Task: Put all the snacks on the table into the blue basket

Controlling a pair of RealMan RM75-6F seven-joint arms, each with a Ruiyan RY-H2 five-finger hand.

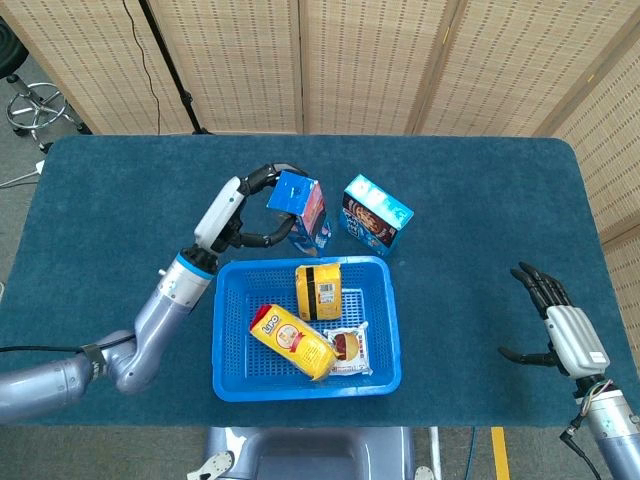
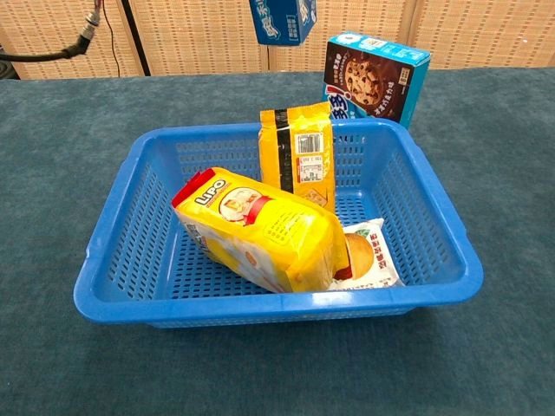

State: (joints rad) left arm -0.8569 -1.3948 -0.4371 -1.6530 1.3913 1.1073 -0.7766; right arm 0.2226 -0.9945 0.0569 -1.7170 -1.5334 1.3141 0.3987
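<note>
My left hand holds a blue cookie box lifted above the table, just behind the far rim of the blue basket. The chest view shows only the bottom of that box at the top edge; the hand is out of frame there. Inside the basket lie a yellow Lipo pack, an upright yellow bag and a small wrapped cake. A teal chocolate cookie box stands on the table behind the basket. My right hand hovers open at the right edge.
The dark teal cloth covers the table. Folding screens stand behind it. A stool and a stand pole sit on the floor at the far left.
</note>
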